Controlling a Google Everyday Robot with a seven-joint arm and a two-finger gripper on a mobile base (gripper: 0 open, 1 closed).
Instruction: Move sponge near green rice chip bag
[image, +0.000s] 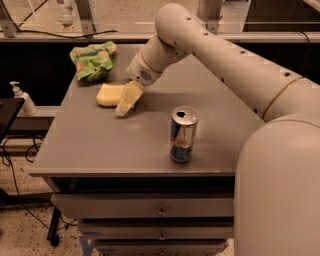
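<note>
The pale yellow sponge (109, 94) lies flat on the grey table (100, 145), at the back left. The crumpled green rice chip bag (93, 60) lies just behind it, near the table's back left corner, with a small gap between them. My gripper (125, 103) hangs from the white arm that reaches in from the right. It points down at the table right beside the sponge's right end. It seems to touch the sponge's edge and does not lift it.
A blue-and-silver drink can (183, 134) stands upright near the table's front middle. A white pump bottle (22, 98) stands on a lower ledge to the left. Drawers sit under the table top. My white arm spans the table's right side.
</note>
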